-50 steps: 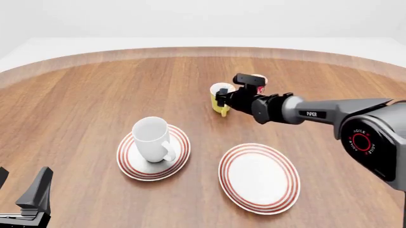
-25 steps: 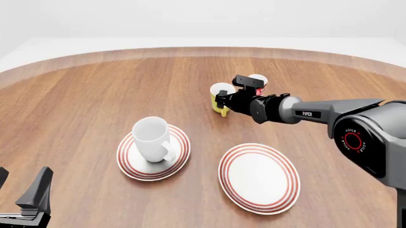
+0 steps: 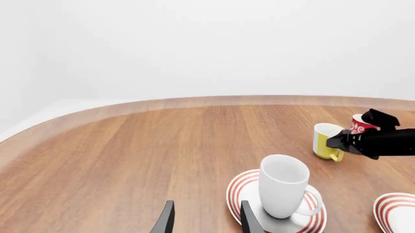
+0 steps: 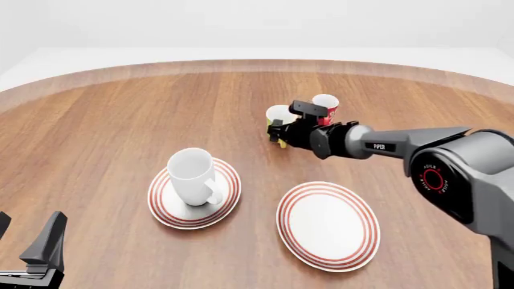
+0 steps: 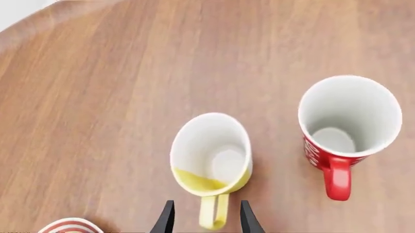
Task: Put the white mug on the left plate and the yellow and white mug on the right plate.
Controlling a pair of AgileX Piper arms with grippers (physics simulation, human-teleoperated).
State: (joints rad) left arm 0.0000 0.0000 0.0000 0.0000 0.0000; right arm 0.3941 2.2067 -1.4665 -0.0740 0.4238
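The white mug [image 4: 192,173] stands upright on the left plate [image 4: 163,208], handle toward the front right; both also show in the left wrist view, the mug [image 3: 283,187] on the plate [image 3: 238,188]. The yellow and white mug [image 4: 278,115] stands on the table at the back, in the right wrist view [image 5: 211,158] with its handle toward the camera. My right gripper [image 4: 281,130] is open, its fingers either side of that handle [image 5: 214,216]. The right plate [image 4: 328,224] lies bare. My left gripper [image 4: 26,241] is open and empty at the front left corner.
A red cup with white lettering [image 4: 325,107] stands just right of the yellow mug, close behind my right arm; it also shows in the right wrist view [image 5: 347,126]. The wooden table's curved far edge [image 4: 257,63] runs across the back.
My right gripper has pushed forward and lower onto the yellow mug's handle, and the arm now uncovers more of the red cup. The mugs, plates and left arm have not moved.
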